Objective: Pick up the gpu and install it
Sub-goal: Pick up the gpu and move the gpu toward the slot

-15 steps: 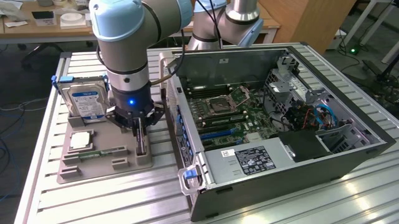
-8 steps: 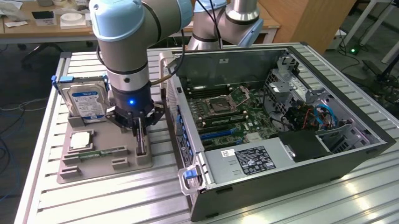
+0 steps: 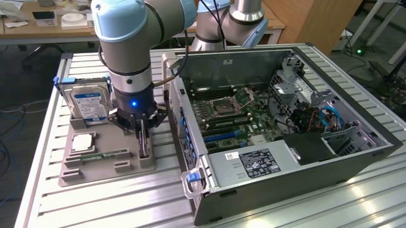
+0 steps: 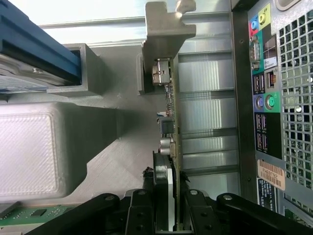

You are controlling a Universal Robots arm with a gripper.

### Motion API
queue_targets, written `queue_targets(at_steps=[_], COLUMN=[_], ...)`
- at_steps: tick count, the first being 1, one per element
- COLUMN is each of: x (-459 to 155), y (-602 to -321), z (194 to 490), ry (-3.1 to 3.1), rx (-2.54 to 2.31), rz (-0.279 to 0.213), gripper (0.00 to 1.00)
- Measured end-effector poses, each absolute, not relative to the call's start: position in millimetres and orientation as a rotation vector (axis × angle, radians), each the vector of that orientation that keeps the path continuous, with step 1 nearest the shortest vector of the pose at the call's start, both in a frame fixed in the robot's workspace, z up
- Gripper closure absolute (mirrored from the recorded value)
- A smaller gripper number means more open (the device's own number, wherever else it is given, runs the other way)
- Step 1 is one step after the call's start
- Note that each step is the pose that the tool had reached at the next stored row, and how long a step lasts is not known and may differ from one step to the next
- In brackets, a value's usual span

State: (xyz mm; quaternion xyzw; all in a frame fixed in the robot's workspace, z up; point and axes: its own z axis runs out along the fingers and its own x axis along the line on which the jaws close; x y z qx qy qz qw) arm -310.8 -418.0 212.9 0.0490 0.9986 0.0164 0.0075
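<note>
- Green gpu (image 4: 173,105) stood edge-on in the grey holder (image 3: 104,173), just beside the PC case (image 3: 279,183).
- Gripper (image 3: 142,135) sat over the card, beside the case; it was clamped on it.

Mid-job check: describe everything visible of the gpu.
The gpu is a thin green circuit card, seen edge-on, with small components and a connector on one face, a grey metal bracket at one end and a black cooler toward the other. It stands upright on its long edge in a slot of the grey tray, beside the computer case. The hand is down over its cooler end.
</note>
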Motion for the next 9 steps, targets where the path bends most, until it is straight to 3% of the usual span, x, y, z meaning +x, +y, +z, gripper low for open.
queue_targets(at_steps=[9], x=[-310.8], y=[-418.0], z=[212.9], ry=[3.122], rx=[0.153], rz=[0.051], gripper=[0.72])
